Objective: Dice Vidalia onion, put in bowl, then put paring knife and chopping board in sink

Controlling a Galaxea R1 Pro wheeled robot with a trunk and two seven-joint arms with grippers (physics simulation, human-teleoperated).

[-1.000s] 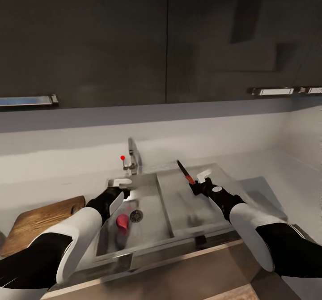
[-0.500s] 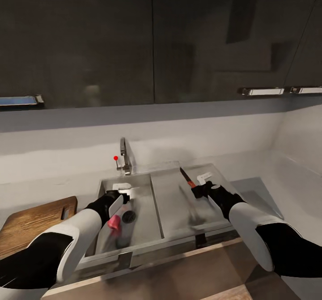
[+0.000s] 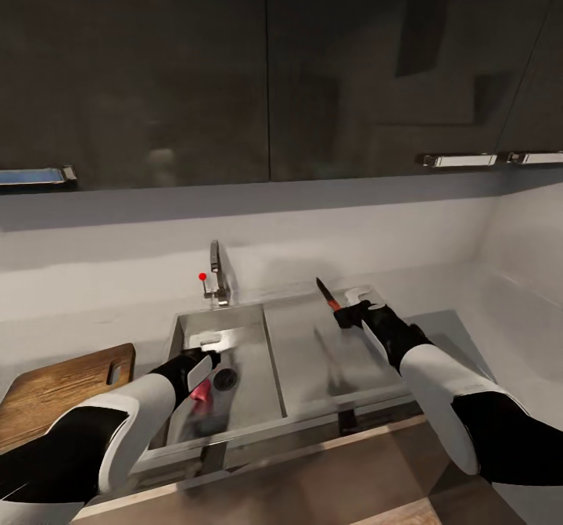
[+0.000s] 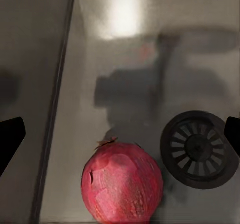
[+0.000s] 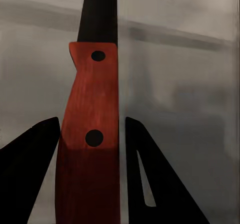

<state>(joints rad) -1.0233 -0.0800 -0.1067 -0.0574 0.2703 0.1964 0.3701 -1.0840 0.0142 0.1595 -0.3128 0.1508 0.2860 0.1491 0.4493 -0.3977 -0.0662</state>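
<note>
The reddish-pink onion point(image 4: 122, 182) lies on the steel floor of the sink point(image 3: 249, 368), just beside the drain. The paring knife point(image 3: 328, 298), red-handled, points its dark blade up, and the chopping board point(image 3: 55, 380) lies flat on the countertop point(image 3: 86, 325)

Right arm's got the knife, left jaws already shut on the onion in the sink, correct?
Not quite. The left wrist view shows the left jaws open, either side of the onion lying beside the drain in the sink. The right jaws do hold the knife.

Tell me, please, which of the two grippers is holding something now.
The right gripper: it is shut on the paring knife, held over the drainboard. The left gripper is open and empty above the red onion in the sink.
</note>
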